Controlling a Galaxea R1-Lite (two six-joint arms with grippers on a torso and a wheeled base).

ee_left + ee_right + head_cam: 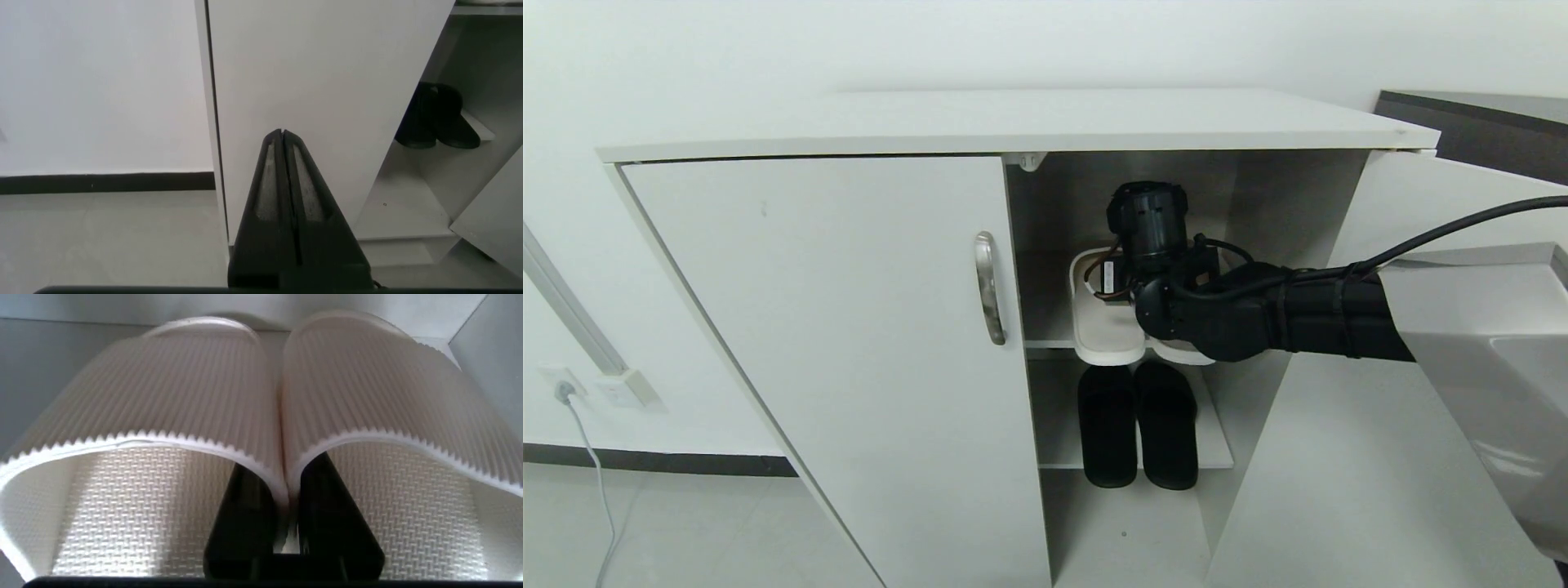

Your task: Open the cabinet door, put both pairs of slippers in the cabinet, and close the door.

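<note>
Inside the cabinet (1013,122), on its upper shelf (1045,322), the white slippers (1107,331) lay side by side with their heels overhanging the shelf's front edge. The right gripper (288,518) was clamped on them. Its fingers (331,514) sat one inside each slipper and pinched the two adjoining strap edges together. That grip was probably chosen so one arm could carry the pair as a unit. Judging by the overhang, the pair likely needed pushing deeper into the cabinet before release.

The black slippers (1137,425) were already on the cabinet's lower shelf (1058,425), toes inward, so half the stowing looked done. The right door (1339,457) stood wide open.

From the head camera, the arm hid the grip itself, which the right wrist camera showed plainly. Only the head camera showed which shelf of the cabinet held each pair. The left wrist camera showed the left gripper (282,188) closed on nothing, low in front of the cabinet's shut left door (833,327). It appeared parked clear of the opening.
</note>
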